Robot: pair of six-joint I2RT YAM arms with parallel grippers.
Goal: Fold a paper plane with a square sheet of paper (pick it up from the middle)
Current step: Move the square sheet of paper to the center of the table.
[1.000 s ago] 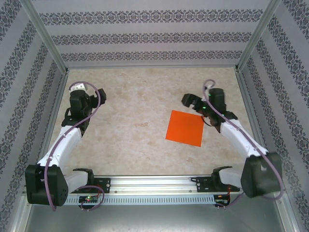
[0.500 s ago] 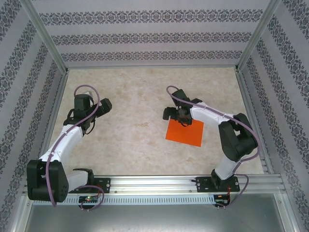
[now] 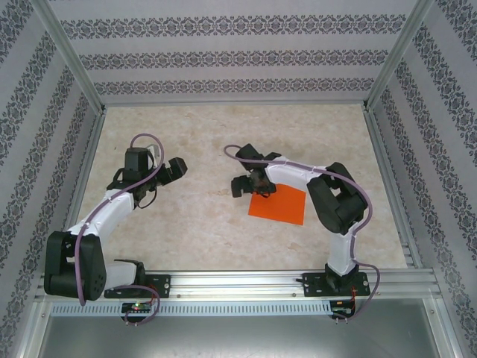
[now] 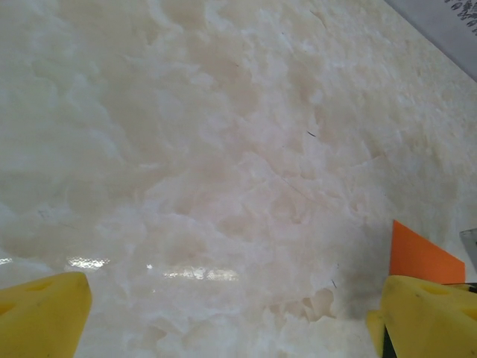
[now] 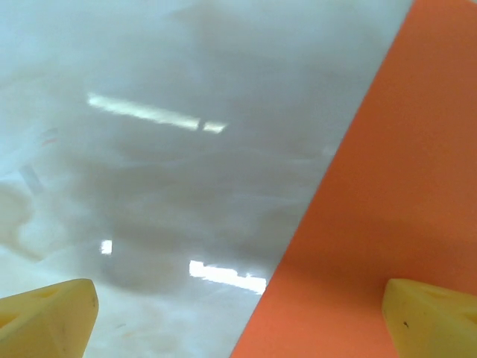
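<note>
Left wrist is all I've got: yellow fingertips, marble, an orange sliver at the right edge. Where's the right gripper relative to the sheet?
Observer: In the top view, the right gripper is at the far left corner of the square sheet of paper.
Operator: Any folds in the sheet?
Observer: None visible. From above it looks like one flat orange square on the table, right of centre.
Operator: Right jaws open?
Observer: Yes. In the right wrist view its fingertips are wide apart, one over bare marble and the other over the paper, with the sheet's edge running between them. Whether they touch it, I cannot tell.
</note>
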